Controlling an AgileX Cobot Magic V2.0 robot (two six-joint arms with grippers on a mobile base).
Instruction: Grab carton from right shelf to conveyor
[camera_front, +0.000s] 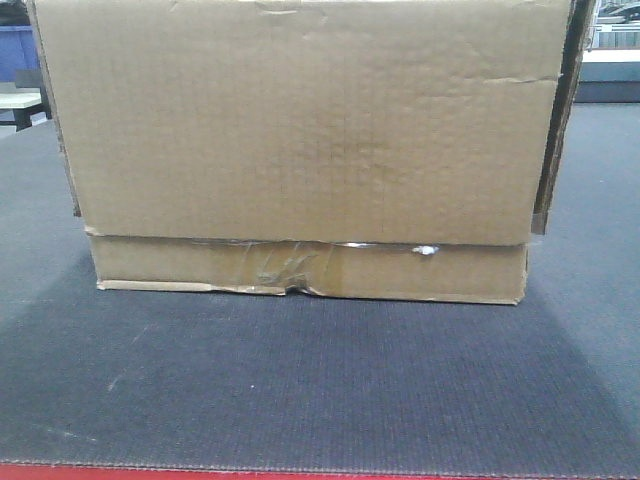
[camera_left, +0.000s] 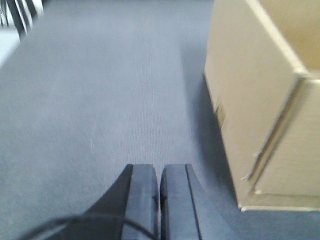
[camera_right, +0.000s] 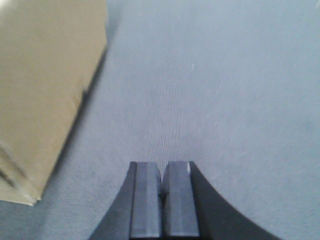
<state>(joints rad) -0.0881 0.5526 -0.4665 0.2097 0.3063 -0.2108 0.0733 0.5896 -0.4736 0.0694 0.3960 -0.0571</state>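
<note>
Both grippers, left (camera_left: 159, 192) and right (camera_right: 162, 192), are clenched empty (apparently let go), flanking my large brown corrugated cardboard carton (camera_front: 300, 150) resting on the dark grey woven conveyor belt (camera_front: 320, 400).

Left gripper (camera_left: 159, 192) sits at 6 o'clock, both dark fingers pressed together with nothing between them, and a thin black cable (camera_left: 85, 220) loops across its base toward 7. The carton (camera_left: 260, 100) fills the 3 o'clock side, resting on the grey woven conveyor (camera_left: 110, 90), clear of the gripper. Some dark slanted uprights (camera_left: 17, 15) show way up at 11 o'clock, pretty blurry.
</note>
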